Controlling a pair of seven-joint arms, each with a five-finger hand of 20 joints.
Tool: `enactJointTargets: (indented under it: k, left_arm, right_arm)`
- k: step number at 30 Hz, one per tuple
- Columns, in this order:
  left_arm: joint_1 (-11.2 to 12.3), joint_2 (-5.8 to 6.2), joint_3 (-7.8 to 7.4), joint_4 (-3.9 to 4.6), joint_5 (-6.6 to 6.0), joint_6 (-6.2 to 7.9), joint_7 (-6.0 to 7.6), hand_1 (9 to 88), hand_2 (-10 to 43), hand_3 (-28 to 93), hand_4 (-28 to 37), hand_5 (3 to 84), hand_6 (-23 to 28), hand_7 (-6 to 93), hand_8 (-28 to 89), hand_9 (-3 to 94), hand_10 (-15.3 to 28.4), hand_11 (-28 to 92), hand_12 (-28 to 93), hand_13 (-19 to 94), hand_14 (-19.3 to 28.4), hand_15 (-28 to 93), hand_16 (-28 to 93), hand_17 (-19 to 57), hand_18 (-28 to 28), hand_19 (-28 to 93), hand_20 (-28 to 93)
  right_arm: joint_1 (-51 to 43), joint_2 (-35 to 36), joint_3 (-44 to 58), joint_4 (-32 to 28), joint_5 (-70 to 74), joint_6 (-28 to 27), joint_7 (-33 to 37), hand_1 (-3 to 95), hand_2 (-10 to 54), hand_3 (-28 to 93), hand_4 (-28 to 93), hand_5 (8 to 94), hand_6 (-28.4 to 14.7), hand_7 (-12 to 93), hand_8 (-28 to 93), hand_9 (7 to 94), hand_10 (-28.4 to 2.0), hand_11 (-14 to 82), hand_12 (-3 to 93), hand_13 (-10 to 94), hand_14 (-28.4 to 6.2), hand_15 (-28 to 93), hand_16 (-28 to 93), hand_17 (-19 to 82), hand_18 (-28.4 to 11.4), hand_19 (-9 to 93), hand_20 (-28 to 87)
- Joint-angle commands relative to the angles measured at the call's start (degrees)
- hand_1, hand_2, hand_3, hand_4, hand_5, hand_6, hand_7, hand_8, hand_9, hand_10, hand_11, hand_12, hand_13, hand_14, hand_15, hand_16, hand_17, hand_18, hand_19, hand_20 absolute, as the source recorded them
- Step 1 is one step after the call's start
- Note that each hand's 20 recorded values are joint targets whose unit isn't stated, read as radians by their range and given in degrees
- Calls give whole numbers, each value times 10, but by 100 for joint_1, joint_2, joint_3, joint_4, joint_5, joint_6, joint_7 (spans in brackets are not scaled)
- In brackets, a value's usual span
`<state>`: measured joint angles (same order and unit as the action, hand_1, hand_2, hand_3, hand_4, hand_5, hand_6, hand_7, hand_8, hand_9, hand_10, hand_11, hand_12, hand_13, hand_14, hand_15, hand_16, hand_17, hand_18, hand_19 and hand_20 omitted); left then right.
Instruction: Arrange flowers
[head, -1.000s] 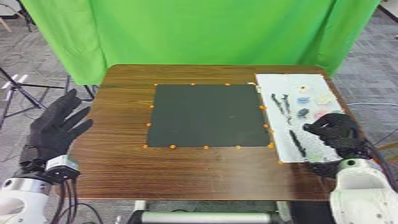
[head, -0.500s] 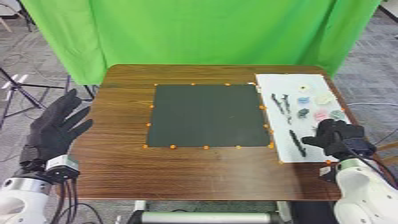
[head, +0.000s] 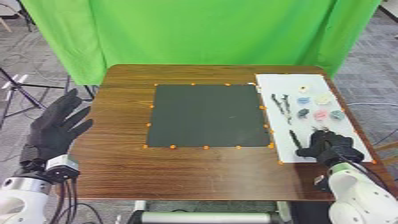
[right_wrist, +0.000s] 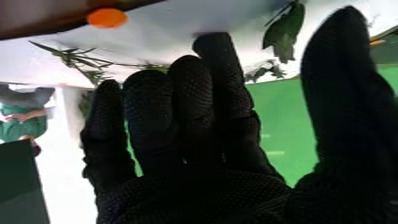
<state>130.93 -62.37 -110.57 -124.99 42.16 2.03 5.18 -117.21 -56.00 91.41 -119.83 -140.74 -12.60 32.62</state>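
Observation:
In the head view, my right hand (head: 330, 145) is over the near part of the white sheet (head: 289, 87), beside a dark stem (head: 297, 140). Farther up the sheet lie two more dark stems (head: 287, 107) and small blooms: white (head: 322, 100), blue (head: 303, 100), pink (head: 321, 115) and grey-green (head: 337, 115). My left hand (head: 59, 122) is at the table's left edge, fingers straight. The right wrist view shows my right hand (right_wrist: 191, 150) with straight fingers and thumb apart; leafy sprigs (right_wrist: 89, 65) and a green leaf (right_wrist: 284, 35) lie beyond the fingertips.
A dark square mat (head: 209, 115) with orange markers round its border lies mid-table (head: 200, 175). A green curtain (head: 213, 32) hangs behind the far edge. Orange markers also sit along the sheet, one (right_wrist: 107, 18) in the right wrist view.
My right hand has come nearer the table's front edge, then a little left over the sheet's near part, uncovering the pink and grey-green blooms. The left hand has stayed put.

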Motion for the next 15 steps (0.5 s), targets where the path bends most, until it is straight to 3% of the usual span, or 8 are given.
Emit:
enactJointTargets:
  k: [1,3,5,6,8,15]
  left_arm:
    - [39,17,-18,-13,17,14,-27,247,-39,688,-283,195,9,246,-127,174,89,123,203,129,127,221,44,-102,186,375,82]
    - [42,6,-25,-15,18,9,-34,247,-38,687,-283,195,9,245,-127,174,89,123,203,129,127,221,44,-102,186,375,82]
    - [69,2,-19,-31,20,25,-14,247,-38,686,-283,195,9,245,-127,174,89,123,203,129,127,221,44,-102,186,375,82]
    - [56,-6,-27,-17,20,11,-24,247,-39,688,-283,195,9,244,-127,174,89,123,204,129,127,221,44,-102,186,375,82]
    - [56,-8,-12,-22,16,41,-24,247,-39,687,-283,195,9,244,-126,174,89,124,203,129,127,221,44,-102,186,375,82]
    - [54,-17,0,-23,8,41,-12,247,-37,687,-282,195,9,245,-127,174,89,124,203,129,127,221,43,-102,186,376,82]
  right_arm:
    - [-33,-70,-355,242,-244,-119,239,369,-95,612,-283,540,3,570,-203,558,-116,664,422,500,-130,824,304,151,-194,719,457]
    - [8,-77,-495,288,-303,-62,278,383,-95,648,-283,562,1,597,-206,581,-108,678,427,512,-130,831,317,167,-195,733,459]
    - [4,-119,-542,324,-324,16,172,401,-95,640,-283,575,9,605,24,616,-105,690,438,534,-124,839,345,184,-197,749,459]
    - [32,-125,-606,348,-328,67,151,426,-95,616,-283,582,12,614,74,627,-101,695,443,547,-123,843,352,191,-198,755,460]
    - [41,-135,-694,384,-386,125,9,468,-95,589,-283,598,18,638,104,633,-98,697,446,568,-122,849,360,204,-200,765,461]
    - [82,-196,-823,484,-275,148,-380,471,-95,739,-283,644,27,635,112,704,-92,696,468,616,-111,848,374,232,-199,779,460]
